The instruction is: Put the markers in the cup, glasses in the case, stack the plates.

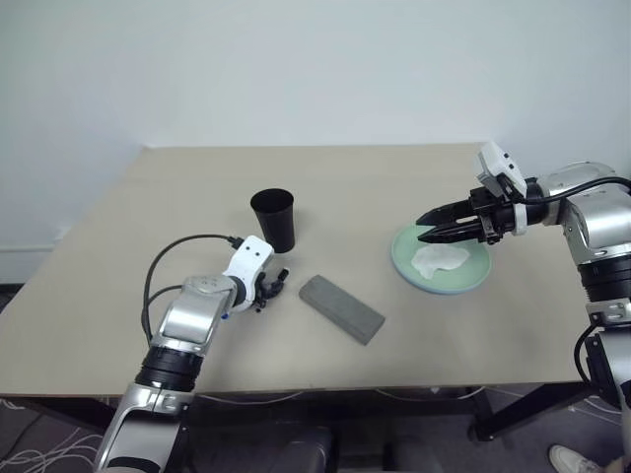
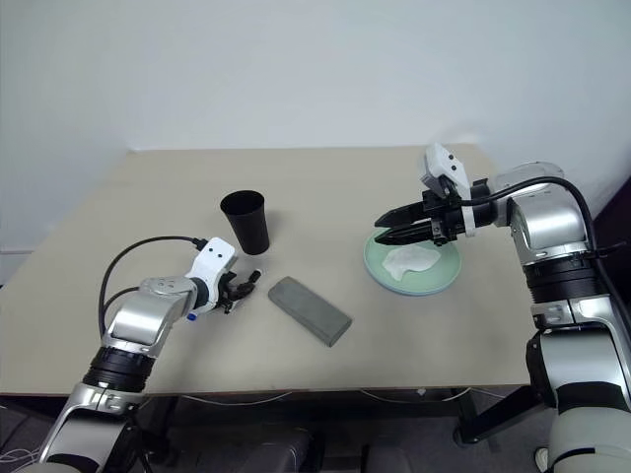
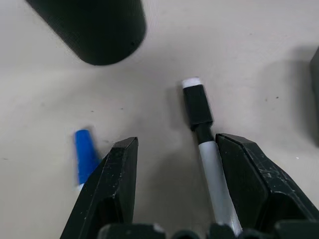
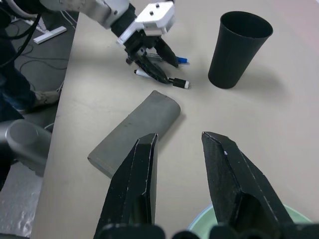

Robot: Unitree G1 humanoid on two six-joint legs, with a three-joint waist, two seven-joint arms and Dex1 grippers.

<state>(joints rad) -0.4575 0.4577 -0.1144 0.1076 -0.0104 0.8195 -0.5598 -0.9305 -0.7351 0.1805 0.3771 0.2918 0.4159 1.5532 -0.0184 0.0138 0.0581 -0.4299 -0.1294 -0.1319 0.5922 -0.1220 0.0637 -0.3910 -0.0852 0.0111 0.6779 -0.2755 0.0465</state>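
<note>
The left end effector (image 3: 172, 164) sits low over the surface with its two black fingers parted and nothing gripped. The black-capped marker (image 3: 202, 129) lies flat between them, close along one finger, while the blue-capped marker (image 3: 84, 154) lies just outside the other finger. Both pens rest on the surface, not yet in the cup (image 1: 273, 219), which stands upright near the end effector at about one o'clock from it in the head view.

The step in hand looks like the marker pickup. The next move calls for closing squarely on the slim barrel of the black-capped pen — it is smooth, round and thin, so it may roll or slip out if pinched off-centre — then lifting and tipping it over the cup's narrow mouth. The cup is matte black, tapered and taller than wide, so a nudge at the rim could topple it.

At about three o'clock from the left end effector lies the case (image 1: 341, 308), a grey elongated box with rounded edges and a dull, faintly grainy skin, shut and lying at a slant.

Farther out, the right end effector (image 1: 426, 227) hangs above the near rim of the mint-green plate (image 1: 473, 281), its fingers partly spread and empty. The plate is round, shallow and smooth, with a crumpled white tissue (image 1: 438, 259) lying in it.
</note>
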